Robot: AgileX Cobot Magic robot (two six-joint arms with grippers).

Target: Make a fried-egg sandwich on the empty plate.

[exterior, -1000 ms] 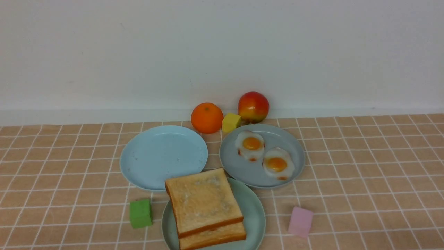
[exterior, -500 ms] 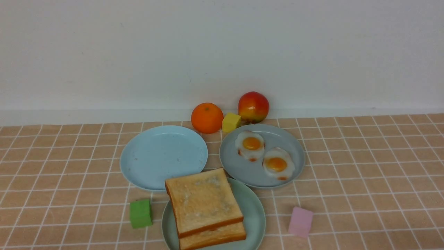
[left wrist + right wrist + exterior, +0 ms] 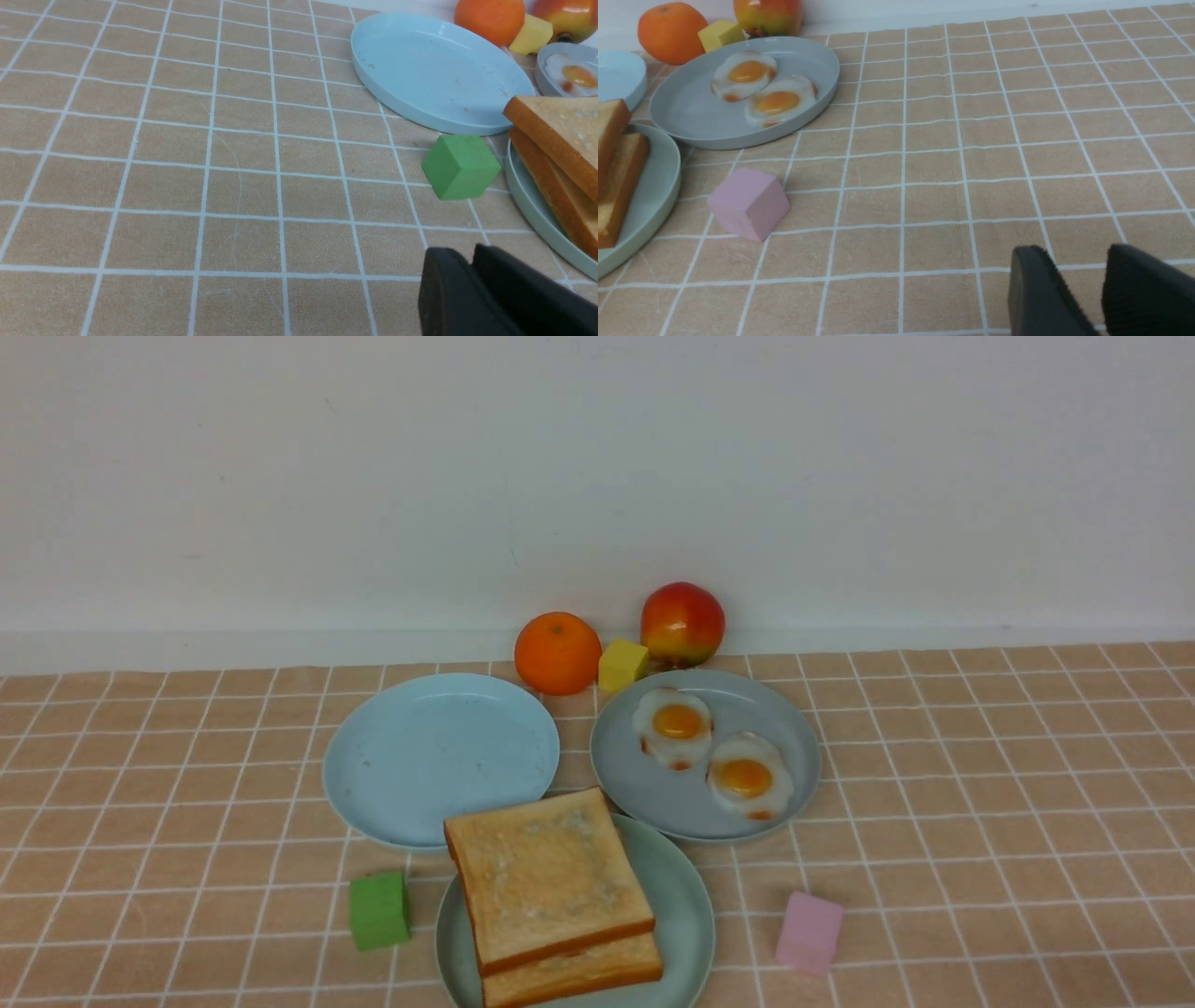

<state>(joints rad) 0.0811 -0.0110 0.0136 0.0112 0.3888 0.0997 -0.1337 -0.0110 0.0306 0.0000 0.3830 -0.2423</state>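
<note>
Right gripper (image 3: 1083, 280), empty, sits well apart from the mint-green plate (image 3: 654, 200).

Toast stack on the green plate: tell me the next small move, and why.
Probably hold both arms back and touch nothing. The two toast slices already sit stacked on the mint-green plate. The right gripper is open and empty, and neither gripper is near the stack. Whether an egg lies between the slices is hidden.

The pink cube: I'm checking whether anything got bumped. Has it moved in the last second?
No. In the front view the pink cube sits on the same grid lines, equally far from the mint plate.
</note>
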